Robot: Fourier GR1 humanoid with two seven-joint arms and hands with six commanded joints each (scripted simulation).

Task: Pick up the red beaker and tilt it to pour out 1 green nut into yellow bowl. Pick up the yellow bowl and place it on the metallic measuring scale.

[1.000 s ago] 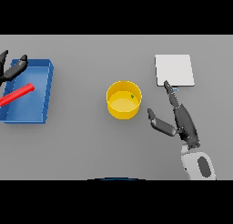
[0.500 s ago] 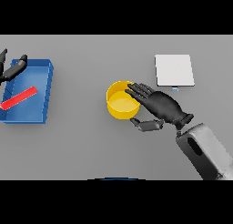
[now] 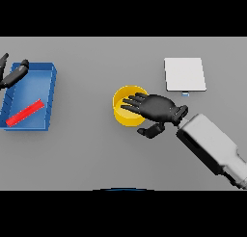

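Landmark: the round yellow plastic bowl [image 3: 126, 107] sits near the middle of the grey counter [image 3: 96, 154]; every place below is given from it.

Right hand: the dark right hand [image 3: 155, 109] lies over the bowl's right rim, reaching in from the lower right on its white and grey arm. Its fingers stretch straight across the bowl's opening and point left; the thumb hangs just below and outside the rim. The hand is spread wide and has hold of nothing yet.

Key relation: the bowl lies directly under the fingers, rim between fingers and thumb, so closing around the near wall looks like the next step. The right hand is by far the nearer one.

Destination: the flat square metallic measuring scale [image 3: 184, 74] rests up and to the right of the bowl, well apart, beyond the hand's wrist side. A carry would run up and right.

Bowl contents: hidden by the fingers; whether a green nut is inside cannot be told.

Left hand: the dark left hand [image 3: 13, 74] shows far left of the bowl, at the picture's edge, over the upper corner of a blue rectangular tray [image 3: 49, 94]; how its fingers stand cannot be told.

Red item: a red elongated piece [image 3: 25, 112] lies slanted inside the tray, its long axis running lower left to upper right.

Writing: no brand, label or readable text anywhere.
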